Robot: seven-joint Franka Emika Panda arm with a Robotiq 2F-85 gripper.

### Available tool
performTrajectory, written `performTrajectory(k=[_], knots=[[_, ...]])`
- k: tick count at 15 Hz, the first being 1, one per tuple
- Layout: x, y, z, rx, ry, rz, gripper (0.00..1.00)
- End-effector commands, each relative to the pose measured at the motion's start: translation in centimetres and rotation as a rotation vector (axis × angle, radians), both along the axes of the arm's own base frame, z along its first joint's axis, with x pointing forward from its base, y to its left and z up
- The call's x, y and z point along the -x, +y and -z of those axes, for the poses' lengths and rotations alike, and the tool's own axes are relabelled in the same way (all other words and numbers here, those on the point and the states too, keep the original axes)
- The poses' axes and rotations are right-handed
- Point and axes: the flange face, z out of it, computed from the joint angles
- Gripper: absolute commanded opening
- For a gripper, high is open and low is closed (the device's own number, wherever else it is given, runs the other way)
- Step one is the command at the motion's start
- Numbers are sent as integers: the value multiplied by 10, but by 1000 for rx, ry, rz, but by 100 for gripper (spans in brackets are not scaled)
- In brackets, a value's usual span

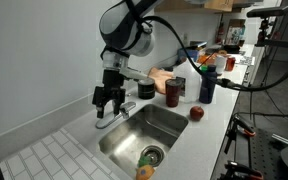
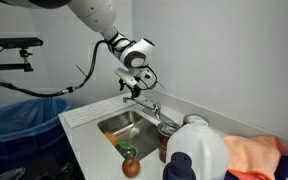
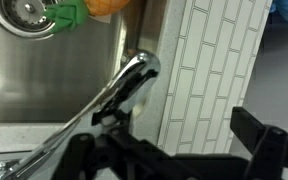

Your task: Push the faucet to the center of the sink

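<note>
The chrome faucet [image 1: 115, 116] stands at the sink's back rim; it also shows in an exterior view [image 2: 144, 103]. In the wrist view its long spout [image 3: 124, 90] reaches over the basin's edge, and its tip is near the tiled board. The stainless steel sink [image 1: 134, 138] [image 2: 122, 123] [image 3: 44, 70] has a round drain [image 3: 22, 12]. My gripper [image 1: 109, 99] [image 2: 132, 86] hangs just above the spout. In the wrist view its fingers [image 3: 174, 150] are open and empty, and the spout runs beside one finger.
An orange and green object [image 1: 144, 172] [image 3: 79, 10] lies in the sink near the drain. A white tiled board [image 1: 44, 158] [image 3: 204, 70] adjoins the sink. A red can [image 1: 173, 92], an apple [image 1: 196, 113], a blue bottle [image 1: 206, 85] and a white jug [image 2: 199, 155] stand on the counter.
</note>
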Motion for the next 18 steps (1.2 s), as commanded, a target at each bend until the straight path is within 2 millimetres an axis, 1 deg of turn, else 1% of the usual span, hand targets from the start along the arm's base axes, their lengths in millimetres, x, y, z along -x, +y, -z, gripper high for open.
performTrajectory(k=[1, 6, 9, 14, 18], knots=[[21, -30, 2, 40, 44, 27, 100], [33, -57, 1, 65, 56, 66, 100], [39, -67, -1, 75, 60, 84, 100], [43, -79, -3, 92, 61, 97, 100], [45, -80, -6, 87, 58, 98, 100]])
